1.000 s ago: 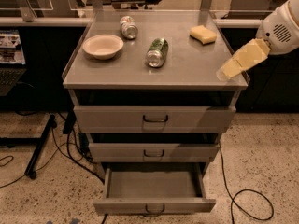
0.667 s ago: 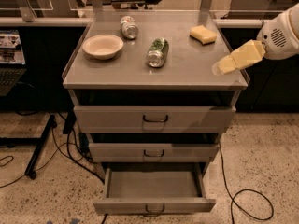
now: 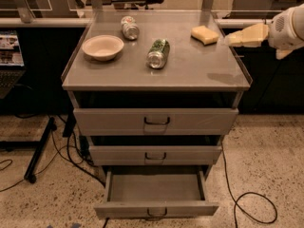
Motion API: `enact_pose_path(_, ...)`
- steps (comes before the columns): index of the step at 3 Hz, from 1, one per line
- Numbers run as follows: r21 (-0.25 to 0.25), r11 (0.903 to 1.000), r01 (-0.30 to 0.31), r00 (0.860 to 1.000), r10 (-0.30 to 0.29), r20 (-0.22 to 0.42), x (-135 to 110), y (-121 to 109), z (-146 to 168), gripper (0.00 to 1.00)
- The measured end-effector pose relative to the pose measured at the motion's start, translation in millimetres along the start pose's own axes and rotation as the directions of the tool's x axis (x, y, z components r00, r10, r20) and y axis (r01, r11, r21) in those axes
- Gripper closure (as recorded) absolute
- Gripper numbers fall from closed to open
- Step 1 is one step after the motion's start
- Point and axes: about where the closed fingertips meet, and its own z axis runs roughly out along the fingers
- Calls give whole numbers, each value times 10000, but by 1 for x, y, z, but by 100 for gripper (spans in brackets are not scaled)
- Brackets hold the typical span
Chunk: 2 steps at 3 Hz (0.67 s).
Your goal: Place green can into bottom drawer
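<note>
The green can (image 3: 158,53) lies on its side in the middle of the cabinet top (image 3: 199,72). The bottom drawer (image 3: 190,208) is pulled out. The gripper (image 3: 235,38) hangs at the right, well apart from the can; I cannot tell if it is spread or squeezed. The can looks light and may roll, so hold its round middle gently.

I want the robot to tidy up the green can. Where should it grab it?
Probably the middle of the green can, coming down from above and pinching its curved sides: it lies on its side, silver end toward the camera. The pincer hovers at the right edge of the cabinet top, near the yellow sponge.
</note>
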Motion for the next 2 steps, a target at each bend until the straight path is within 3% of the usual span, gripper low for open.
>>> enact_pose_path(1, 552, 9945, -890, 9950, 914, -415, -26, -21, 23, 0)
enact_pose_path(2, 630, 9946, -822, 9966, 823, 15, -48, -22, 8, 0)
